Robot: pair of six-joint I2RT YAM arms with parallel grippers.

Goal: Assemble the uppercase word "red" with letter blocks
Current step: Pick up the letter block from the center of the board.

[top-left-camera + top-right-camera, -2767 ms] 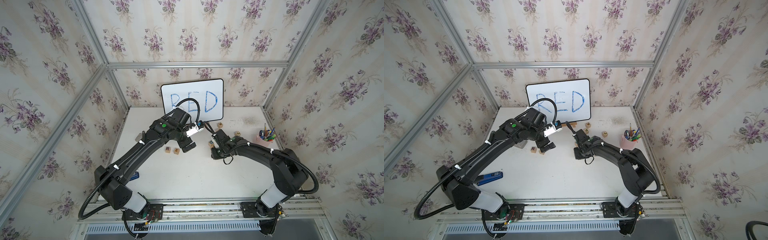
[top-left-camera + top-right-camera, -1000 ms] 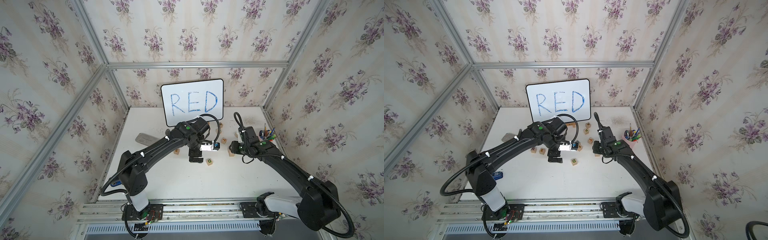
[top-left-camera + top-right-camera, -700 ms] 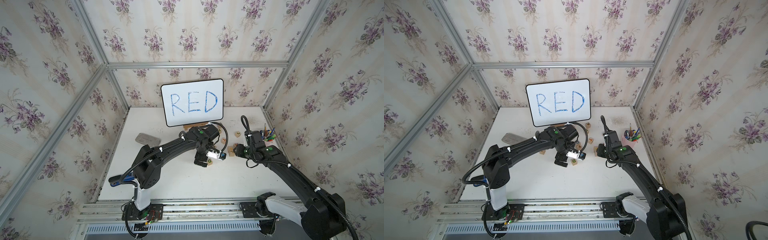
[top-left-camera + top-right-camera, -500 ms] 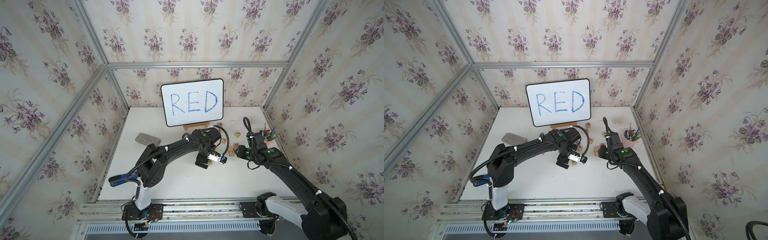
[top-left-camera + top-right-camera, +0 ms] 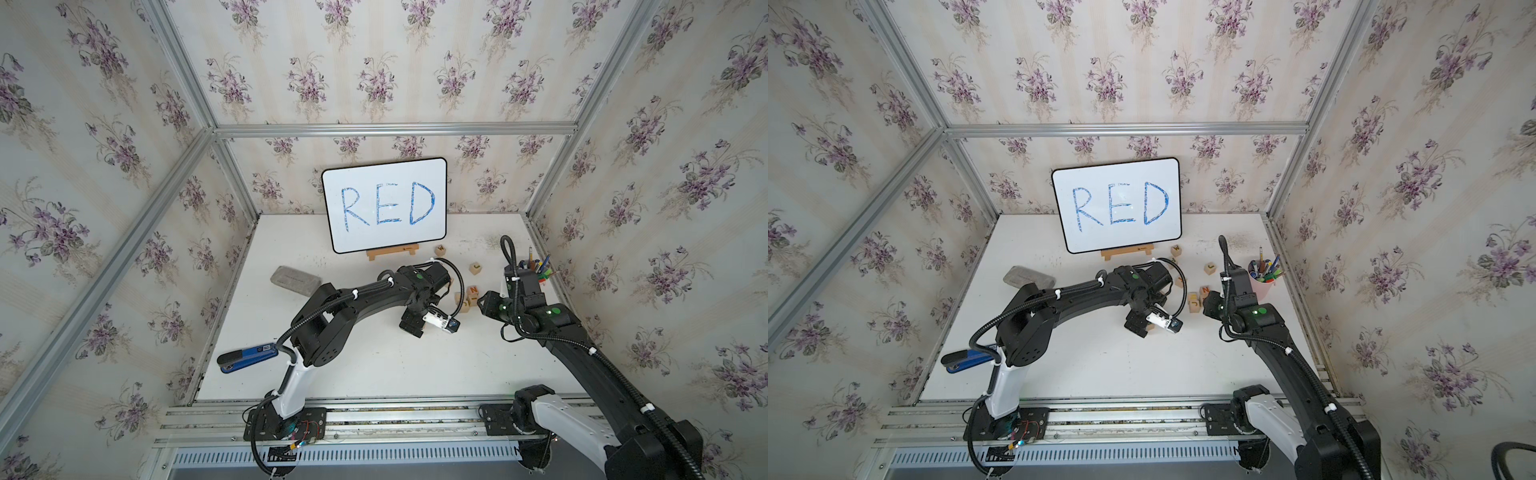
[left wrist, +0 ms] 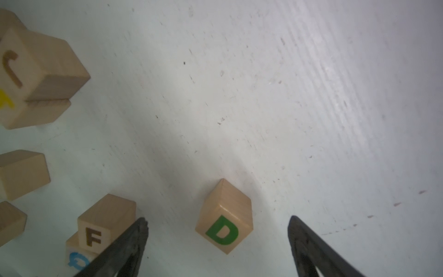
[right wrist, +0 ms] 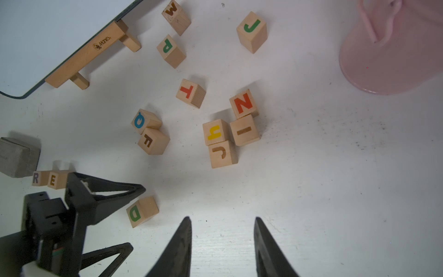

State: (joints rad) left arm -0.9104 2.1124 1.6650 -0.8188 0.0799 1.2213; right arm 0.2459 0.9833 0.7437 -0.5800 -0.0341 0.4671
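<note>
step in hand: judged to be the pick-up of the d block (image 6: pixel 224 227), the last letter needed.
left gripper: the left gripper (image 6: pixel 218 218) is low over the table (image 6: pixel 311 96) with its jaws wide apart, one on each side of the d block. a gap shows on both sides and nothing is gripped.
right gripper: the right gripper (image 7: pixel 222 218) hovers over bare table with its jaws partly apart. it holds nothing.
d block position: flat on the table, green letter up, standing alone between the left jaws and apart from the row.
row so far: the r block (image 7: pixel 36 178) and e block (image 7: pixel 54 179) sit side by side, touching, just beside the grey eraser (image 7: pixel 16 157). in both top views the left arm hides them.
progress: two of the three letters stand in line; d is not yet joined.
risk, grip: the d block lies turned against the line of the jaws, so the pads would likely meet corners rather than faces. the cube could twist or squirt out.
risk, neighbour: one left finger (image 6: pixel 134 239) is just beside the f block (image 6: pixel 105 223), which touches the q block (image 6: pixel 76 260). a small sideways drift could catch and drag them.
risk, orientation: in the right wrist view d reads at a different angle from r and e. set down unturned, the word would not read true.
risk, placement: the spot beside e is tight, and a wide jaw coming down there could knock e or r out of line.
risk, arms: the two grippers are near one another, so crossing paths could bring contact.
</note>
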